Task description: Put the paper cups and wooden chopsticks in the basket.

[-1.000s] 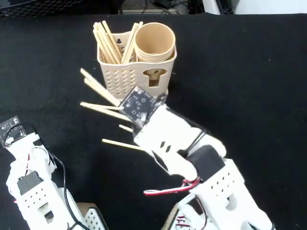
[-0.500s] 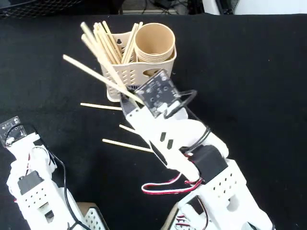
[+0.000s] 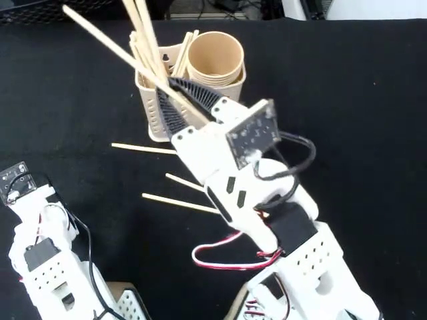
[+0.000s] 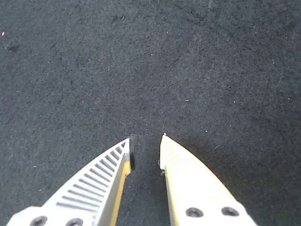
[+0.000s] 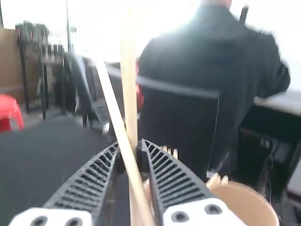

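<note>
Cream perforated basket [image 3: 148, 110], tan cups [image 3: 215, 57], pale chopsticks [image 3: 179, 203] — black table [image 3: 347, 100], white arms [image 3: 233, 187].

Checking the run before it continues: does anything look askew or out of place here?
Yes. The held chopsticks in the right gripper fan apart and cross instead of lying parallel, tilted over the basket. Three loose chopsticks lie scattered on the black cloth beside that arm, outside the basket.

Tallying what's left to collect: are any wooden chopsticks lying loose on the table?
Yes, in the high view three loose chopsticks lie on the black table, on the arms' side of the basket.
</note>
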Available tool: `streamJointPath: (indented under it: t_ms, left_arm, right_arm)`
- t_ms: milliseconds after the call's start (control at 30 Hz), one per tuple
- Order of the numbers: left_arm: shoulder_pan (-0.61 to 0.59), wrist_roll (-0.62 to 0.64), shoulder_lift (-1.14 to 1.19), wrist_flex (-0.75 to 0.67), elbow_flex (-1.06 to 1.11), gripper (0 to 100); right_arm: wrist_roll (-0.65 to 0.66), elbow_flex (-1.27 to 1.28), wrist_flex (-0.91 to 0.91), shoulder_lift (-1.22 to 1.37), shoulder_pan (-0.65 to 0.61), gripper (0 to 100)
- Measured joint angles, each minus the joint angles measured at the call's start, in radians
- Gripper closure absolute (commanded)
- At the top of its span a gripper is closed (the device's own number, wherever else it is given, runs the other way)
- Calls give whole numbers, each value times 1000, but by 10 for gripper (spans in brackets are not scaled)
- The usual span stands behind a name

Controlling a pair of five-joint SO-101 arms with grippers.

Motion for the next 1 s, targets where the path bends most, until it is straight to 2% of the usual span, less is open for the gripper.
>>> streamJointPath:
  t_ms: [167,433,733,1000]
  left_arm:
    - [0,0,0,0,0,877]
    - [0,0,0,0,0,877]
    - [0,0,0,0,0,877]
    - [0,0,0,0,0,877]
  right_arm:
    - [0,91,-186,8,2,985]
    - [2,71,-402,233,14,985]
    - [2,-78,-430,488,112,985]
    - [0,-167,-431,608,112,985]
